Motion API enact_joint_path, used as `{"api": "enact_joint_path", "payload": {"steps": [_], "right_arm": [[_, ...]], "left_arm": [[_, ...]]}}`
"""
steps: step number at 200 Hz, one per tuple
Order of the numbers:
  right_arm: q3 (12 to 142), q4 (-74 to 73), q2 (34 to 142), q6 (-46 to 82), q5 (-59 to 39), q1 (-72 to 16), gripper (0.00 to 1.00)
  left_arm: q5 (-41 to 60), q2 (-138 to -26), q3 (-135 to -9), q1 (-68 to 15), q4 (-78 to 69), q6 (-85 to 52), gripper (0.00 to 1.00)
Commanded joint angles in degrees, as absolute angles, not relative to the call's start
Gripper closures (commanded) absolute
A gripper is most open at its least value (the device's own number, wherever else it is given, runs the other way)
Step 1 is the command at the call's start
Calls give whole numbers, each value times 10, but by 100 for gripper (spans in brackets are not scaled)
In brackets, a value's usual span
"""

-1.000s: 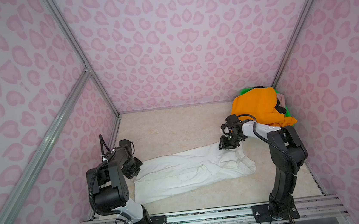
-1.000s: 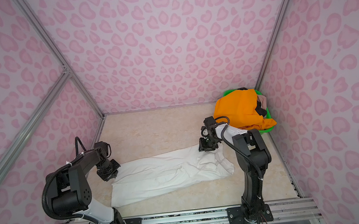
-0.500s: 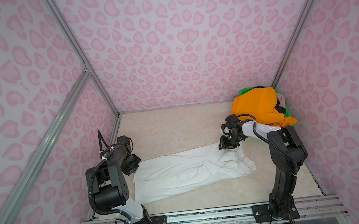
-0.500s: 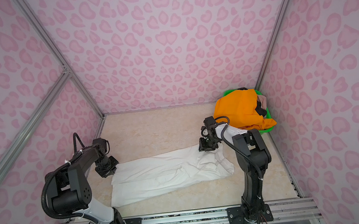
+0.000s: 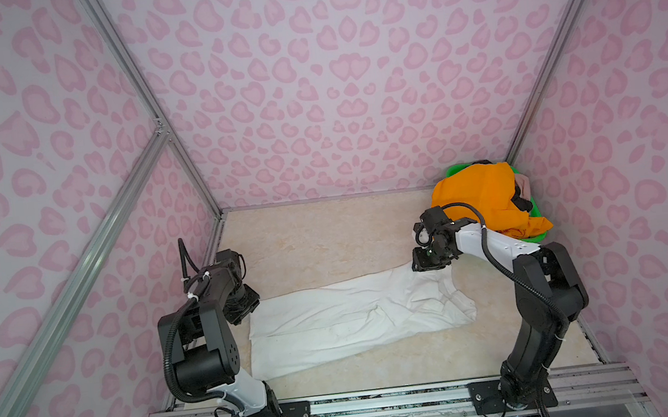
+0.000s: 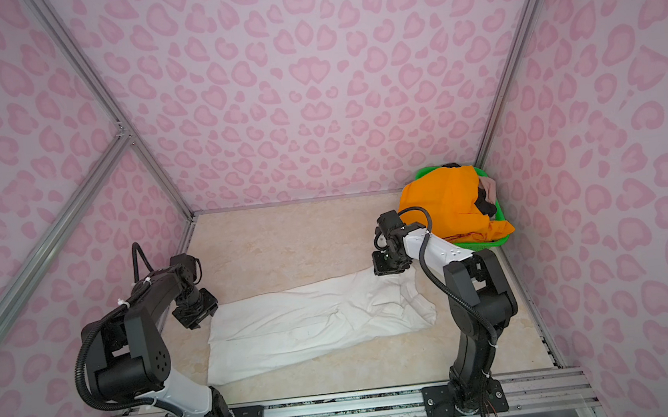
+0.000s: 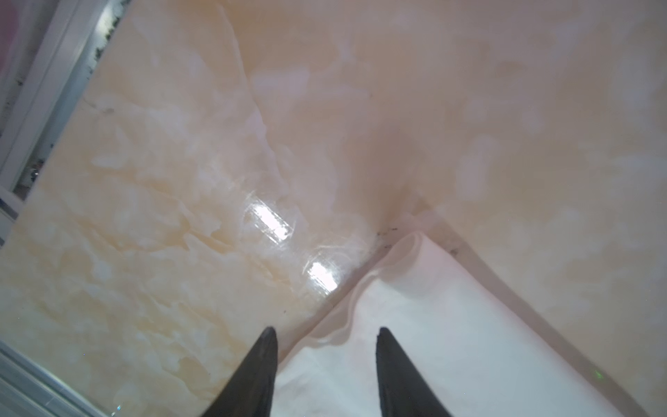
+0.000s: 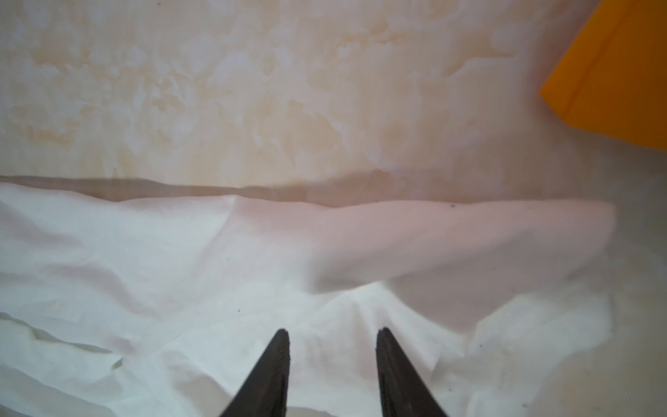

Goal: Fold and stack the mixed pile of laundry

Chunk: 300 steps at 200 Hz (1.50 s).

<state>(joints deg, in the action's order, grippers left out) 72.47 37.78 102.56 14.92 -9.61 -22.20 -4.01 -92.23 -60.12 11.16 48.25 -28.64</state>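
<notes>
Step in hand: We judge the white T-shirt (image 5: 359, 320) is being laid out flat for a first fold. It stretches across the table (image 5: 318, 236) from 8 o'clock to 3 o'clock.
Left gripper (image 5: 245, 305): At the shirt's 10 o'clock corner, fingers parted, nothing clamped.
Right gripper (image 5: 429, 263): Over the shirt's 1 o'clock edge, fingers parted, cloth beneath but not pinched.
Rest of pile: Orange shorts (image 5: 486, 199) heap over the green basket (image 5: 535, 236) at the table's 2 o'clock corner, with a black piece (image 5: 519, 200) and a beige-pink piece (image 5: 524, 185) tucked beside them.
Next move: We think both grippers must close on the far edge and carry it over evenly. The rumpled sleeve end wants smoothing.
Only in the wrist views: The left wrist view shows a curled hem corner just ahead of the fingertips, and the right wrist view shows a raised ridge of cloth.
Only in the top views: The whole shirt and the basket.
</notes>
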Motion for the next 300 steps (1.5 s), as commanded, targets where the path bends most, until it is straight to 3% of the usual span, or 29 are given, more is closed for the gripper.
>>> {"api": "enact_joint_path", "payload": {"steps": [1, 63, 101, 136, 174, 194, 213, 242, 260, 300], "right_arm": [[714, 410, 1026, 153, -46, -221, 59], [753, 420, 1117, 164, -53, -267, 60], [880, 449, 1226, 170, -69, -316, 60], [1138, 497, 1368, 123, -89, -343, 60], [1531, 616, 1516, 111, -56, -321, 59], [1652, 695, 1537, 115, -43, -303, 59], [1560, 714, 1463, 97, -4, -303, 59], [1203, 582, 1245, 107, 11, -313, 58], [1049, 533, 1143, 134, 5, -313, 58], [831, 443, 1035, 183, -9, -312, 59]], "left_arm": [[-32, -899, -622, 102, 507, -276, 50], [9, -844, -641, 81, 519, -256, 33], [14, -808, -643, 81, 535, -245, 32], [39, -776, -622, 81, 526, -244, 30], [33, -783, -616, 81, 521, -243, 29], [32, -782, -621, 81, 523, -245, 29], [34, -783, -630, 81, 527, -243, 29], [38, -791, -650, 81, 536, -232, 29], [40, -794, -664, 81, 544, -225, 29], [50, -779, -671, 81, 548, -222, 29]]}}
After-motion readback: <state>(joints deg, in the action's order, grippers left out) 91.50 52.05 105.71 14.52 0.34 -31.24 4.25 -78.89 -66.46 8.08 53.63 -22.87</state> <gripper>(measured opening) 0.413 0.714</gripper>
